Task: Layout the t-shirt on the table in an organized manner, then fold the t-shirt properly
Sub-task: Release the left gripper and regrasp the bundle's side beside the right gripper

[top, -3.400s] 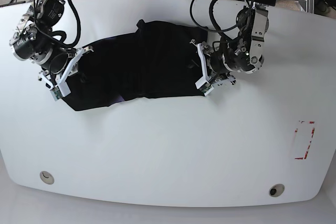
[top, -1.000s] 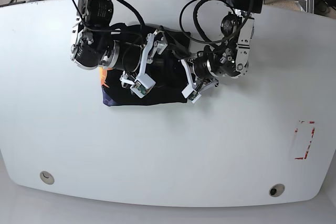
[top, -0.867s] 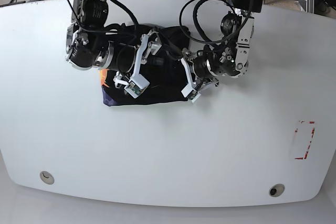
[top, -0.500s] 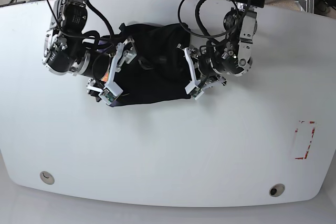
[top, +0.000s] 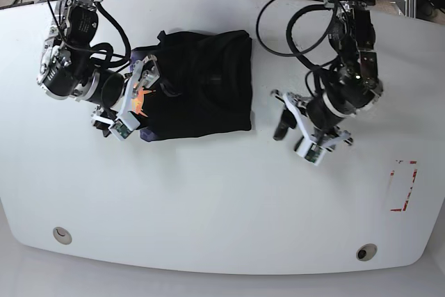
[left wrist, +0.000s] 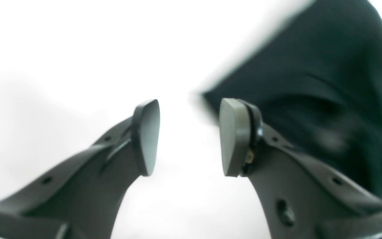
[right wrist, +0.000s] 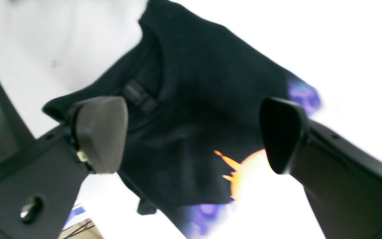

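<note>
On the table, toward its back edge, the t-shirt lies folded in a dark block; the right gripper hangs over the shirt's side edge, spread wide and empty; the left gripper is off the shirt's other side, apart, parted and empty; the right arm is nearer the shirt.

Left claw off the t-shirt, seemingly empty; shirt now folded smaller.

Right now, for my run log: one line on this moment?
t-shirt: folded on table | left gripper: open, clear | right gripper: open over shirt
</note>
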You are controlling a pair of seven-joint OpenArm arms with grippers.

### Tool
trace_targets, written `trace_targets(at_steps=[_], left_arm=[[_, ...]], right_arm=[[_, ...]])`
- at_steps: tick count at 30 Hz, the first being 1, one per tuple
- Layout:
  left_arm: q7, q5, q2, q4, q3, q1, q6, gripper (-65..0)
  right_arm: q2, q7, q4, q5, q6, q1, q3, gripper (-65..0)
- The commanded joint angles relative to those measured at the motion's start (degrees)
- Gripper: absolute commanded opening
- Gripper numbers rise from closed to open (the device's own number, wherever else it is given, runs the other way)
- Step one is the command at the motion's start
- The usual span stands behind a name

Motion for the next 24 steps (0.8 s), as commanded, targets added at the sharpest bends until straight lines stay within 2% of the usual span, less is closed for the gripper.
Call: trace_targets(at_steps=[1, 7, 10, 13, 14, 15, 17, 21, 24], left_arm=[[-1.76, -4.53, 0.81, 1.59, 0.15, -1.82, -0.11, -37.6], [-1.68, -14.20, 3.71, 1.50, 2.88, -0.95, -0.11, -37.6], [-1.68, -15.87, 5.29, 1.50, 4.37, 1.52, -0.11, -37.6], [-1.59, -15.96, 8.11, 1.50, 5.25, 3.45, -0.11, -37.6], [-1.24, -15.96, 9.16, 1.50, 6.48, 4.94, -0.11, -37.6], [-1.06, -15.96, 9.25, 1.50, 7.01, 5.30, -0.11, -37.6], [-0.44, -15.96, 9.16, 1.33, 9.38, 6.88, -0.11, -37.6], [-0.18, -15.96, 8.99, -0.08, 11.85, 8.37, -0.20, -37.6], [-0.18, -16.05, 7.23, -1.84, 12.46, 9.34, -0.11, -37.6]], right_arm=[[1.62, 3.36, 0.84, -0.26, 0.08, 1.83, 0.72, -4.4], [1.97, 9.95, -1.00, -8.18, 0.08, 5.08, -2.70, -4.4], [1.97, 13.73, -3.20, -11.61, 0.08, 6.84, -5.52, -4.8], [2.06, 18.04, -6.54, -14.59, 0.08, 7.98, -8.77, -8.7], [2.24, 20.59, -8.30, -16.18, 0.08, 8.42, -10.26, -14.3], [2.32, 21.21, -8.83, -16.62, 0.08, 8.42, -10.70, -16.2], [2.41, 24.81, -11.64, -19.43, 0.08, 8.51, -12.29, -27.3], [1.45, 29.73, -17.53, -24.97, 0.08, 8.51, -12.73, -44.7], [0.21, 35.01, -23.16, -29.89, 0.08, 8.51, -12.73, -55.8]])
